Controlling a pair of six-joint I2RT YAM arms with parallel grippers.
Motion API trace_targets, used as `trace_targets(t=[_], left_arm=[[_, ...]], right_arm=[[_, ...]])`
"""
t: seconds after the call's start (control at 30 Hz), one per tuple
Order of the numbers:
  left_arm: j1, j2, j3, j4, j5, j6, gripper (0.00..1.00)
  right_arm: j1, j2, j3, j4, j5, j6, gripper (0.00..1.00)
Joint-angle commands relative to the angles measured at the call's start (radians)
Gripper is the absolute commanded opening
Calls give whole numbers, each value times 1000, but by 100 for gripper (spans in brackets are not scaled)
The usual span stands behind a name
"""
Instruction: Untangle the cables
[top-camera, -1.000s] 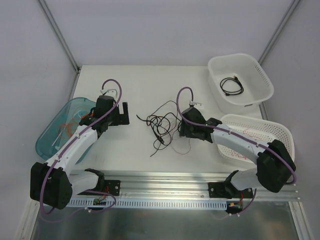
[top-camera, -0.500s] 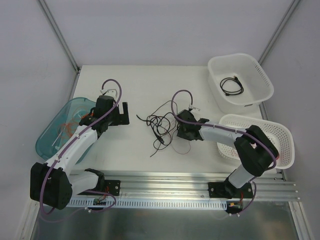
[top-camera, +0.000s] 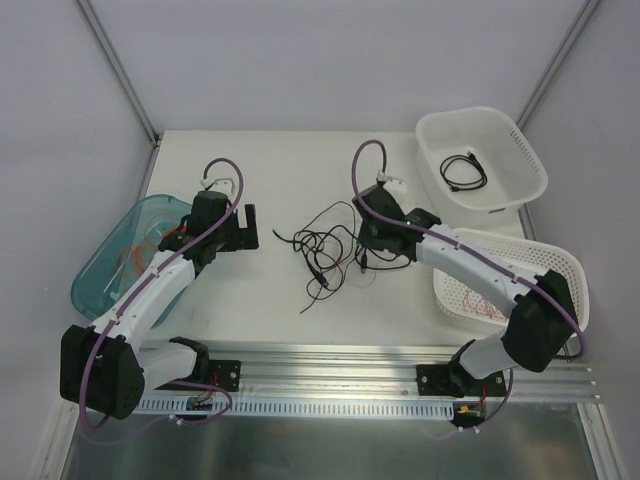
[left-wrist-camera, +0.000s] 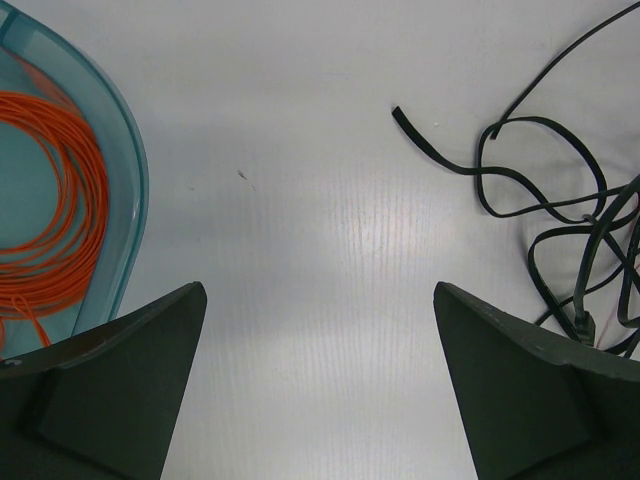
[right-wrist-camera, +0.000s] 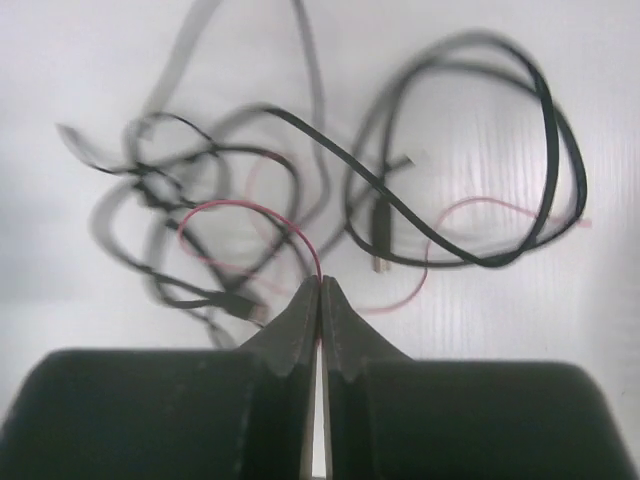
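Note:
The cables (top-camera: 325, 250) lie as a loose tangle of thin black and red wires in the middle of the white table. My right gripper (top-camera: 366, 257) is at the tangle's right edge. In the right wrist view its jaws (right-wrist-camera: 320, 285) are pressed together on a thin red wire (right-wrist-camera: 250, 208), which arcs up from the tips over the black loops (right-wrist-camera: 450, 200). My left gripper (top-camera: 250, 226) stands open to the left of the tangle, with only bare table between its fingers (left-wrist-camera: 320, 290). The nearest black strands (left-wrist-camera: 540, 190) lie to its right, untouched.
A teal tub (top-camera: 100, 280) at the left edge holds a wound orange coil (left-wrist-camera: 50, 200). A white basket (top-camera: 520, 145) at the back right contains a small black cable (top-camera: 465, 170). A second white basket (top-camera: 555, 262) sits under my right arm.
My right gripper has closed from half open onto the red wire and shifted slightly back and up at the tangle's right edge. The left arm has not moved.

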Motion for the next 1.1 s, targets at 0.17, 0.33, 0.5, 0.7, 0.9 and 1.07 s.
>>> trace_targets(t=[0.17, 0.33, 0.5, 0.7, 0.9, 1.07], left_arm=[[14, -25, 34, 13, -7, -3, 99], [14, -25, 32, 13, -7, -3, 99], [14, -28, 31, 13, -19, -2, 99], [13, -27, 32, 11, -15, -5, 99], [13, -25, 32, 11, -15, -2, 99], [13, -25, 31, 11, -15, -2, 99]], right_arm=[[10, -90, 544, -215, 29, -408, 1], [8, -76, 856, -231, -67, -540, 1], [10, -217, 801, -80, -173, -595, 1], [8, -369, 599, -1, -186, -573, 1], [7, -504, 389, -27, -141, -534, 1], [-1, -575, 151, -55, -112, -453, 1]])
